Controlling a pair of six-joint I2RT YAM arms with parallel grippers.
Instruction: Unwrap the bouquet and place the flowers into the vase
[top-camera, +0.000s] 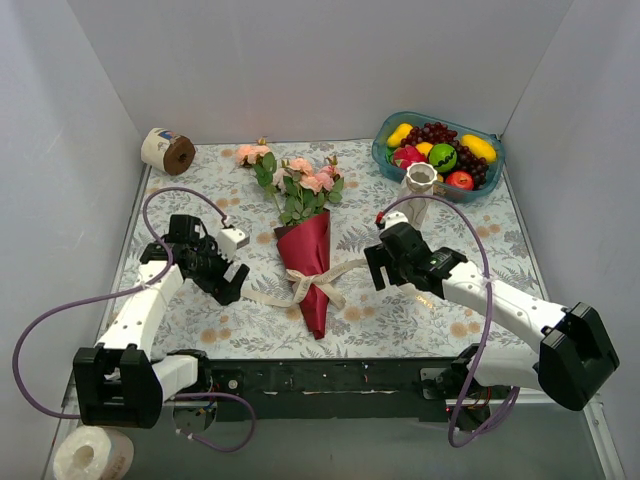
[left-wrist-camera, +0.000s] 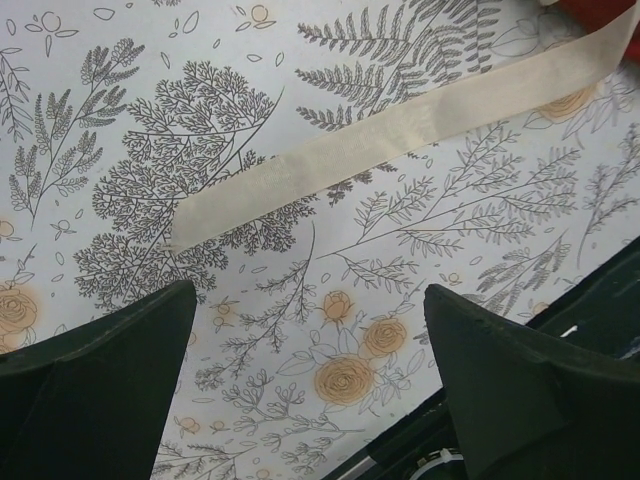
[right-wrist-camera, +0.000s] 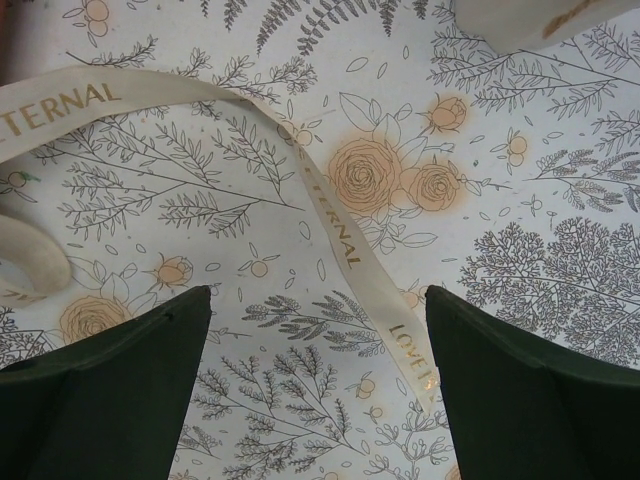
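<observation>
Well, bouquet lies flat, red cone tied, ribbon tails trailing both ways. Left gripper and right gripper flank it, jaws wide, empty.

The bouquet's cone of dark red paper, at the centre of the top view, looks matt and smooth. The flat cream ribbon has a fine woven, slightly satin face with shiny gold lettering. The floral-printed table cover is matt. The slim cream ceramic vase, upper right, looks dull-glazed. The blue bowl behind it seems translucent glossy plastic, and its fruit is shiny.
</observation>
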